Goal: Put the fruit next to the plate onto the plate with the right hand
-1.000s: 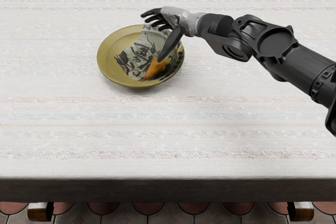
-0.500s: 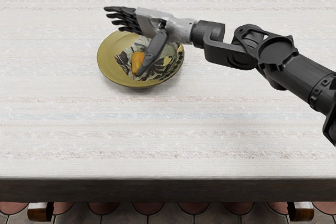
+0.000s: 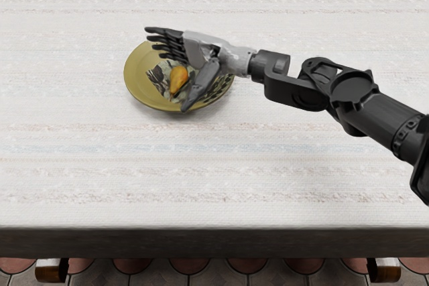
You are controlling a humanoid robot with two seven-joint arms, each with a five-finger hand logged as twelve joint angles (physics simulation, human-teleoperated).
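Our right hand [image 3: 196, 53] hangs spread and empty over the fruit [image 3: 177, 79] on the plate [image 3: 137, 84]; we judge it light, smooth, best gripped mid-body.

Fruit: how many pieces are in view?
1: the orange fruit lies in the plate, beside the open right hand. That hand covers part of the plate, so another may be hidden.

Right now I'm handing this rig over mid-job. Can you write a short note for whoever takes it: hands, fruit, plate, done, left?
Right hand: over the plate, fingers spread, holding nothing.
Left hand: not in view.
Fruit: lying inside the plate, between thumb and fingers; I cannot tell whether they touch it.
Done: the fruit is on the plate.
Left: probably just lifting the right hand clear without nudging the fruit.
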